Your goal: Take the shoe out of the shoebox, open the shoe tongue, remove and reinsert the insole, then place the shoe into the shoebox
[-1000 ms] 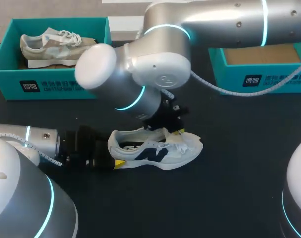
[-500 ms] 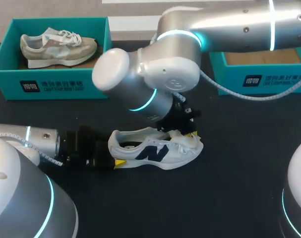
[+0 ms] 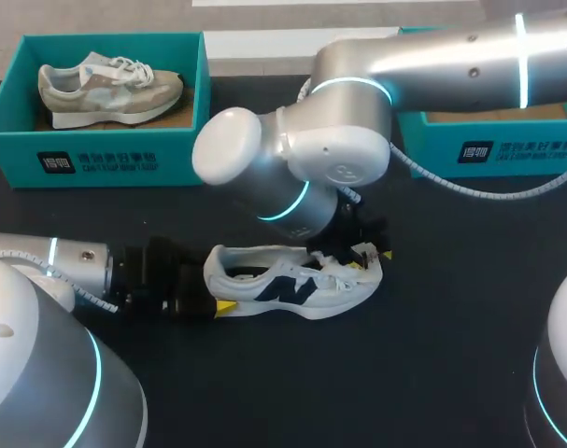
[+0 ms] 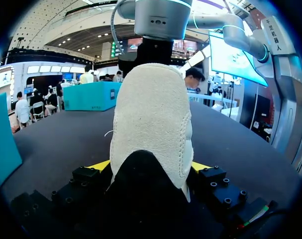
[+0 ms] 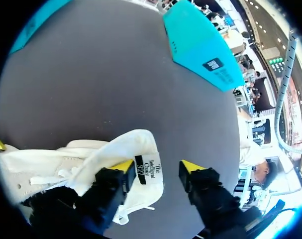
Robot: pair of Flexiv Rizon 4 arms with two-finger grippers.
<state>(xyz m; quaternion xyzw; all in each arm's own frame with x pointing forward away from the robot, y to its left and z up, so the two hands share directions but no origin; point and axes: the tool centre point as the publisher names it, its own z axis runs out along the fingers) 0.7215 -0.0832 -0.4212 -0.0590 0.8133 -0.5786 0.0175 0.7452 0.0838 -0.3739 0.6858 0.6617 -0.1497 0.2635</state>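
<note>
A white shoe [image 3: 292, 283] with a navy side mark lies on its sole on the black table, toe to the right. My left gripper [image 3: 218, 303] comes in low from the left. In the left wrist view the shoe's heel [image 4: 151, 129] fills the gap in this gripper [image 4: 150, 167], both yellow-tipped fingers pressing its sides. My right gripper [image 3: 362, 250] hangs over the shoe's front. In the right wrist view it [image 5: 156, 167] stands open; the white tongue [image 5: 136, 149], folded forward over the toe with its label up, rests against one finger only.
A teal shoebox [image 3: 12, 103] at the back left holds a beige shoe [image 3: 106, 86]. A second teal box [image 3: 489, 140] [image 5: 200, 45] stands at the back right, also seen ahead of the right gripper. My right arm's bulky elbow hangs above the table's middle.
My right gripper has moved right along the shoe toward the toe, drawing the tongue forward, and its fingers have opened off the tongue. The left gripper and the heel have stayed put.
</note>
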